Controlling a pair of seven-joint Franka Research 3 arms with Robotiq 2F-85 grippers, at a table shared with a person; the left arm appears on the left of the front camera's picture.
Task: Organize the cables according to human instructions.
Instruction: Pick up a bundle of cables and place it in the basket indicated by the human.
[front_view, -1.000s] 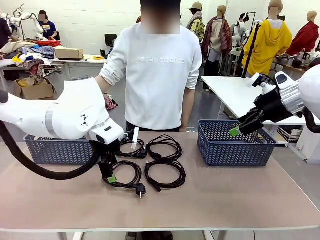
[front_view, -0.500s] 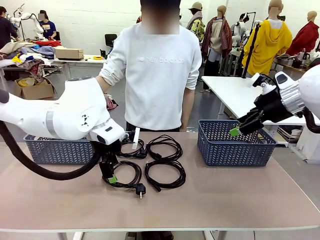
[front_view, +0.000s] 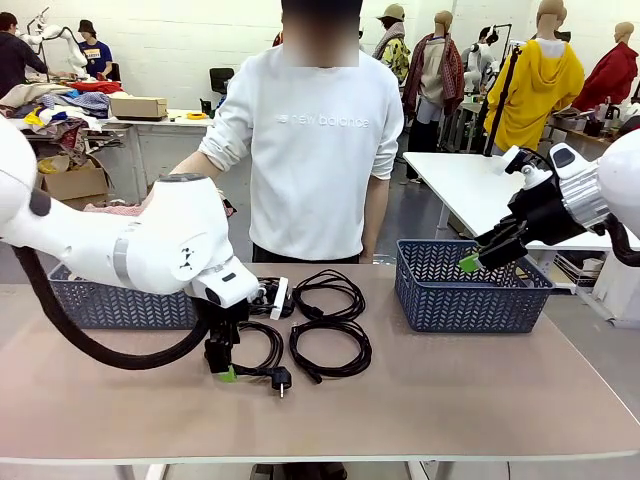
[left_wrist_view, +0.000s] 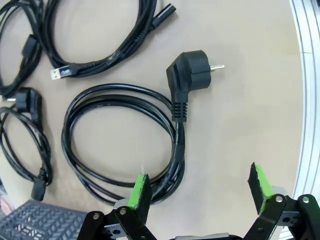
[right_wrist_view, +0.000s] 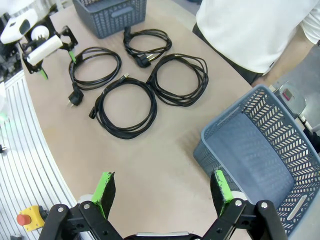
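Since a second ago the left arm has swung slightly toward the table's middle and sunk, so the left gripper (front_view: 224, 372) hangs lower over the nearest cable (front_view: 262, 345). The right arm has not shifted.

From the front, four thin black coiled cables (front_view: 330, 350) lie clustered on the smooth tan tabletop (front_view: 450, 410), one under the left gripper, the rest just beyond it. A blue-grey slatted plastic basket (front_view: 100, 305) stands behind that gripper. A second blue-grey basket (front_view: 470, 300) sits just beside the right gripper (front_view: 468, 263). A person in a white sweatshirt (front_view: 315, 150) stands at the far edge. Behind are a white wall and tables heaped with clothes and cardboard boxes.

At the left wrist, the green pads (left_wrist_view: 141, 190) are spread wide with nothing gripped. One pad is over the near rim of the nearest cable, and its round plug (left_wrist_view: 192, 70) lies ahead between the fingers. A ribbed aluminium edge rail (left_wrist_view: 306, 75) runs past the other pad.

At the right wrist, the fingers are spread wide and empty above bare tabletop. The second blue-grey basket is just ahead to one side, and all four cables lie well ahead.
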